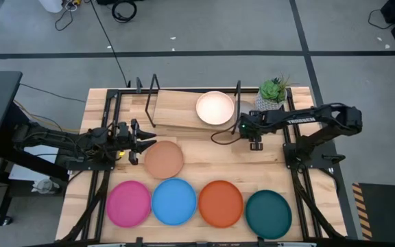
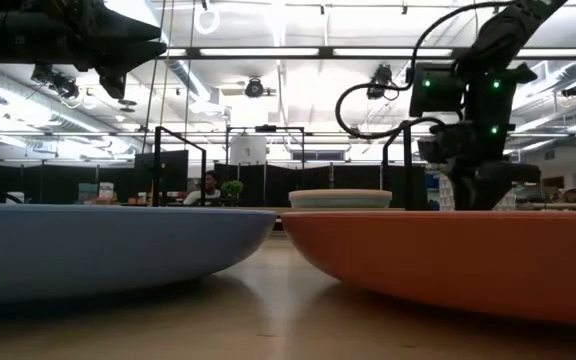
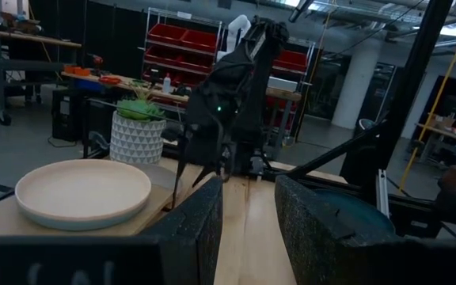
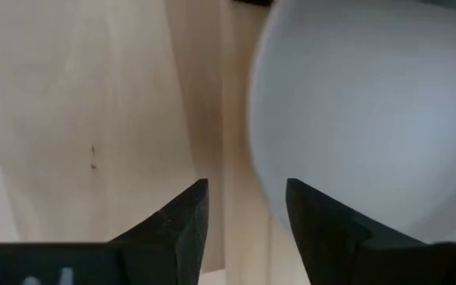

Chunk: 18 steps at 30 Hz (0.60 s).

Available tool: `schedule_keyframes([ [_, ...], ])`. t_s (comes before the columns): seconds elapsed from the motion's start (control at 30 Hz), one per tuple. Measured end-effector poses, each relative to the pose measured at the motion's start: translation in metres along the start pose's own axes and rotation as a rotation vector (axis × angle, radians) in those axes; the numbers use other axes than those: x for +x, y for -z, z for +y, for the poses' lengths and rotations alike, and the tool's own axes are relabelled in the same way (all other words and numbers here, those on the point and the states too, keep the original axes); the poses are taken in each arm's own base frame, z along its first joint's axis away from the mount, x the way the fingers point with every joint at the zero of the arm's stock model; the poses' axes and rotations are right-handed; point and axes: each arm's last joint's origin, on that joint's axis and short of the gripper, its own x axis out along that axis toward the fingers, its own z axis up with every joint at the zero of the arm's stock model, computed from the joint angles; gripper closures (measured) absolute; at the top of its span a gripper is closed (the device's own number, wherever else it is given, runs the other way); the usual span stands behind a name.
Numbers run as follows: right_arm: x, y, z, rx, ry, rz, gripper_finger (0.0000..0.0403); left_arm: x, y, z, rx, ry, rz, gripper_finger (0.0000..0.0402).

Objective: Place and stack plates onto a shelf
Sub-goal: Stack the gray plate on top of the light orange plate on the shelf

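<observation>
Since the round tan plastic plate (image 1: 164, 159) looked light, stiff and slippery, its rim at nine o'clock suited the left gripper (image 1: 135, 133), empty, fingers apart; the right gripper (image 4: 242, 214) was likewise apart and empty.

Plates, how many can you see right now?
7. A cream plate on the shelf; a grey-white plate by the right gripper; a tan plate mid-table; magenta, blue, orange and teal along the front. More may be stacked unseen.

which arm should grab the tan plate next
Left. Its open tool sits right beside the tan plate, while the right tool is across the table by the shelf and cream-pink plate.
</observation>
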Motion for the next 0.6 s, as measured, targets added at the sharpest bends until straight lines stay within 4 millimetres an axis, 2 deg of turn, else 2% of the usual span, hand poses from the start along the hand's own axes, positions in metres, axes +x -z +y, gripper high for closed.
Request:
schedule_keyframes([
  [0.23,0.014,-0.003,0.005,-0.01,-0.052,0.057,0.0268,0.0,0.0,0.0,0.0,0.0,0.0,0.0276],
  [0.6,0.006,-0.003,0.029,0.059,-0.153,0.064,0.0317,0.0,0.0,0.0,0.0,0.0,-0.001,0.0276],
])
